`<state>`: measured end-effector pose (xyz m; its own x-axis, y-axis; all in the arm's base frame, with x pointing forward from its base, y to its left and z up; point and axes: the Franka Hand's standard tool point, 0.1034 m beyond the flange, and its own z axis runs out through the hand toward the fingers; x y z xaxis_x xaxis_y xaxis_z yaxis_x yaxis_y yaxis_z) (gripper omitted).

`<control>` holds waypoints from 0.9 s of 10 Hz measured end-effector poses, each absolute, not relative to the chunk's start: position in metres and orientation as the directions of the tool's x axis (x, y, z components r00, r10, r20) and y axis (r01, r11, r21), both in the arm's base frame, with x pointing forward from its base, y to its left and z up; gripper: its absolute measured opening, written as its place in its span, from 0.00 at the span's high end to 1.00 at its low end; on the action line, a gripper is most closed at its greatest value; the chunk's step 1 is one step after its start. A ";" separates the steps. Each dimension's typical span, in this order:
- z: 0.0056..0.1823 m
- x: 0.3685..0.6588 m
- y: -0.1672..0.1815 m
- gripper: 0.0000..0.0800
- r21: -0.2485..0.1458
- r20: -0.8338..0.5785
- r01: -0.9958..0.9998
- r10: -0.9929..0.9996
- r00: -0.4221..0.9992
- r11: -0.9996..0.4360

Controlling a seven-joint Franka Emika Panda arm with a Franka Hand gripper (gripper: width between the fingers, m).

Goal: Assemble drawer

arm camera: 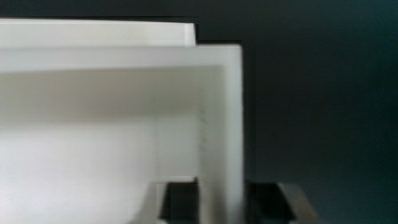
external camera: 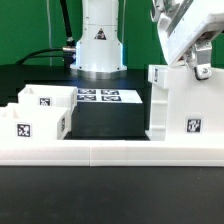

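On the casing (external camera: 186,104) wall, end effector (arm camera: 221,205) clamped

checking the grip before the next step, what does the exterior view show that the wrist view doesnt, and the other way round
Only the exterior view: the two trays, the marker board, the rail, the arm base, and the casing whole, with its tag.

Only the wrist view: close up, a casing wall passing between the two dark fingers, which look closed on it.

Both: the casing, and the gripper at its top wall.
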<state>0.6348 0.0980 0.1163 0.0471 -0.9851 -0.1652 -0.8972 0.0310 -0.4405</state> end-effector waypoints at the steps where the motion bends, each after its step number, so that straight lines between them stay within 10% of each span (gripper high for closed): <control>1: 0.116 0.635 0.098 0.58 -0.441 -0.164 -0.897 -0.985 0.049 0.029; 2: 0.116 0.635 0.098 0.58 -0.441 -0.163 -0.897 -0.985 0.051 0.026; 4: 0.116 0.633 0.099 0.24 -0.427 -0.167 -0.904 -0.983 0.077 0.002; 9: 0.170 0.620 0.042 0.19 -0.488 0.052 -0.788 -0.914 0.402 -0.374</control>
